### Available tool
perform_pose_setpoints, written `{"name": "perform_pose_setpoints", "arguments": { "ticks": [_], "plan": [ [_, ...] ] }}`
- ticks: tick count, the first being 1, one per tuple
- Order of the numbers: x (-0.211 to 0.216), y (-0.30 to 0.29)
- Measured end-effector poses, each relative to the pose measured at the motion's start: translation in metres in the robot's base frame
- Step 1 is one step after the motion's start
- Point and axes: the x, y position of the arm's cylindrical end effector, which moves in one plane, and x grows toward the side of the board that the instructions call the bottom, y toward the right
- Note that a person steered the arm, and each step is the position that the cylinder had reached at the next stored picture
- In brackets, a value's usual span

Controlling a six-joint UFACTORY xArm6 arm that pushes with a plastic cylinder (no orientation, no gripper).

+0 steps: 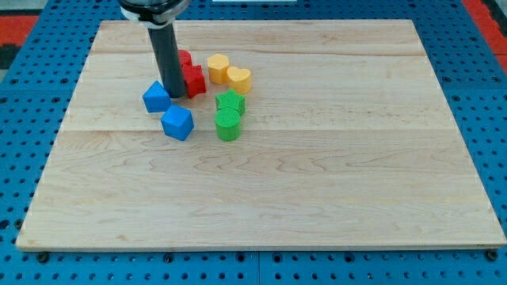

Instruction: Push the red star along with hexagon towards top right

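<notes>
My rod comes down from the view's top left and my tip (174,96) rests on the board just left of a red block (194,80), whose shape looks like a star. A second red block (184,58), partly hidden behind the rod, sits just above it; its shape cannot be made out. My tip is also right next to a blue block (157,97) on its left.
A blue cube (177,123) lies below my tip. Two yellow blocks (218,65) (239,77) sit right of the red ones. A green star (230,101) and a green cylinder (228,124) sit below them. The wooden board (333,174) lies on a blue pegboard.
</notes>
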Motion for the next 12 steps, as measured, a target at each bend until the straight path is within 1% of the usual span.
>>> {"name": "perform_pose_setpoints", "arguments": {
  "ticks": [1, 2, 3, 4, 5, 6, 7, 8, 9, 10, 11, 12],
  "plan": [
    [-0.016, 0.008],
    [-0.026, 0.036],
    [-0.027, 0.079],
    [-0.034, 0.103],
    [-0.047, 0.079],
    [-0.061, 0.026],
    [-0.071, 0.034],
    [-0.07, 0.096],
    [-0.07, 0.124],
    [-0.089, 0.1],
    [-0.099, 0.059],
    [-0.099, 0.11]
  ]
}}
